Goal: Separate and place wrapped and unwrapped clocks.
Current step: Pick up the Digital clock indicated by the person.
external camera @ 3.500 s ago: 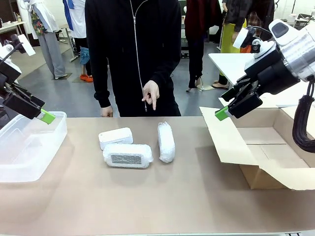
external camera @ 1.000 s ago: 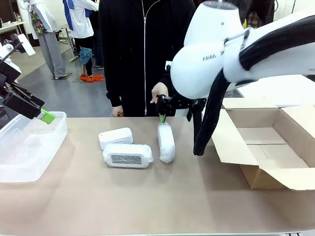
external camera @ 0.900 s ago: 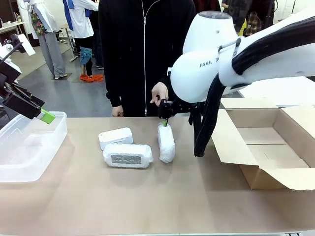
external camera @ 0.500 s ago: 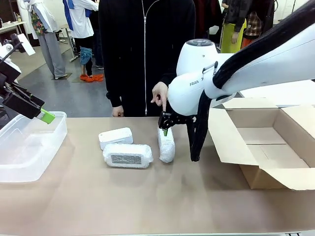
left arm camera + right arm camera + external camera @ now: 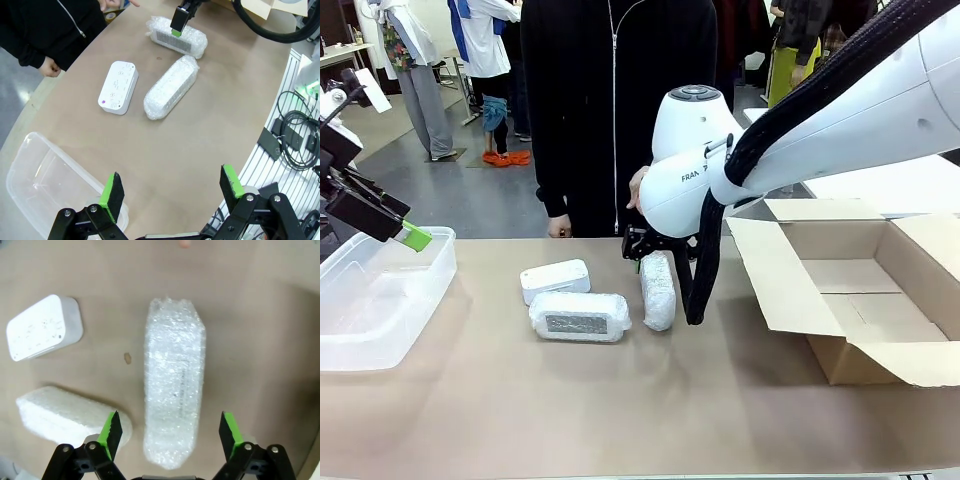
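Note:
Three clocks lie mid-table. The bare white clock (image 5: 555, 280) (image 5: 42, 327) (image 5: 118, 87) is at the far left. A wrapped clock (image 5: 580, 316) (image 5: 70, 410) (image 5: 171, 86) lies in front of it. A second wrapped clock (image 5: 658, 290) (image 5: 174, 380) (image 5: 177, 37) lies lengthwise to the right. My right gripper (image 5: 638, 248) (image 5: 169, 429) hangs open just above this second one, its green pads either side of the near end in the right wrist view, not touching. My left gripper (image 5: 390, 225) (image 5: 171, 186) stays open, high over the clear plastic bin (image 5: 380, 300) (image 5: 40, 175).
An open cardboard box (image 5: 860, 290) stands at the table's right side, its flap toward the clocks. A person in black stands at the far edge, one hand (image 5: 638, 188) behind my right arm and a fingertip (image 5: 185, 242) just beyond the wrapped clock.
My right arm swung from over the cardboard box to the table's middle and came down over the lengthwise wrapped clock. The left arm and the clocks have not moved.

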Tool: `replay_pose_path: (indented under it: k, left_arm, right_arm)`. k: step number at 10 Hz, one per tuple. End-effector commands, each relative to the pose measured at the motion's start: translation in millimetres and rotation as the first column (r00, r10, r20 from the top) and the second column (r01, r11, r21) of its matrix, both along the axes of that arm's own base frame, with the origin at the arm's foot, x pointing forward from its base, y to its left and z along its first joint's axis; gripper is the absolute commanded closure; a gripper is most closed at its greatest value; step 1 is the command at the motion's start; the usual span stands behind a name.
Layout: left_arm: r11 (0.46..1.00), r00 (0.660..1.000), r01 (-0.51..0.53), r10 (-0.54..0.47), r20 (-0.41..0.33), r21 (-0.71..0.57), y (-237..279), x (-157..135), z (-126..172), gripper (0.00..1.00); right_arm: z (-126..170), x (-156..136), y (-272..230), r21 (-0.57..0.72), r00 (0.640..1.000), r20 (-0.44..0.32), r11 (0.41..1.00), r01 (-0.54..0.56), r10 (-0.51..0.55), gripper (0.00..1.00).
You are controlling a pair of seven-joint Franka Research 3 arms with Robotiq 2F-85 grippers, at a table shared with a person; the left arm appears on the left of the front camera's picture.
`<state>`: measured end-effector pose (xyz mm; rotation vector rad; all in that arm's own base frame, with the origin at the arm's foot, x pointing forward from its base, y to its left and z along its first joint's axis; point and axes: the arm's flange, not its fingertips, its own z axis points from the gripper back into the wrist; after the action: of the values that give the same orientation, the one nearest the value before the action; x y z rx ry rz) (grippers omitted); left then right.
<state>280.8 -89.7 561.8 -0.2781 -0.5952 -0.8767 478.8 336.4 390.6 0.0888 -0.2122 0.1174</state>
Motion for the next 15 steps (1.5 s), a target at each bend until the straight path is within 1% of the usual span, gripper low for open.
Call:
replay_pose_path:
  k: [1, 3, 7, 9, 10, 11, 12, 13, 14, 15]
  left_arm:
    - [1.000, 1.000, 0.002, -0.002, -0.005, -0.011, 0.6, -0.1, -0.4, 0.00]
    - [1.000, 1.000, 0.002, -0.002, -0.005, -0.011, 0.6, -0.1, -0.4, 0.00]
    - [1.000, 1.000, 0.002, -0.002, -0.005, -0.011, 0.6, -0.1, -0.4, 0.00]
    - [1.000, 1.000, 0.002, -0.002, -0.005, -0.011, 0.6, -0.1, -0.4, 0.00]
    - [1.000, 1.000, 0.002, -0.002, -0.005, -0.011, 0.6, -0.1, -0.4, 0.00]
    - [1.000, 1.000, 0.002, -0.002, -0.005, -0.011, 0.6, -0.1, -0.4, 0.00]
    - [1.000, 1.000, 0.002, -0.002, -0.005, -0.011, 0.6, -0.1, -0.4, 0.00]
    - [1.000, 1.000, 0.002, -0.002, -0.005, -0.011, 0.6, -0.1, -0.4, 0.00]
    - [1.000, 1.000, 0.002, -0.002, -0.005, -0.011, 0.6, -0.1, -0.4, 0.00]
    - [1.000, 1.000, 0.002, -0.002, -0.005, -0.011, 0.6, -0.1, -0.4, 0.00]
  right_arm:
    - [-10.7, 16.1, 12.6, -0.050, 1.000, -0.018, 0.999, 0.022, -0.023, 0.00]
    - [-21.1, 30.5, 8.9, -0.070, 0.999, -0.037, 0.997, 0.035, -0.037, 0.00]
    - [-40.5, 31.6, 15.6, -0.084, 0.994, -0.106, 0.996, -0.001, -0.008, 0.00]
    - [-41.8, 29.7, 17.4, -0.109, 0.996, -0.088, 0.994, 0.006, -0.015, 0.00]
    - [-41.9, 28.6, 17.8, -0.106, 0.998, -0.060, 0.994, -0.005, -0.001, 0.00]
    - [-42.1, 27.6, 18.7, -0.116, 0.997, -0.073, 0.993, -0.009, 0.000, 0.18]
    - [-42.0, 27.2, 19.1, -0.120, 0.997, -0.072, 0.993, -0.020, 0.011, 0.18]
    - [-42.9, 27.6, 19.3, -0.120, 0.998, -0.068, 0.993, -0.023, 0.015, 0.36]
    - [-42.5, 27.3, 18.7, -0.120, 0.997, -0.070, 0.992, -0.023, 0.014, 0.23]
    - [-42.2, 26.6, 17.5, -0.122, 0.997, -0.073, 0.992, -0.019, 0.010, 0.54]
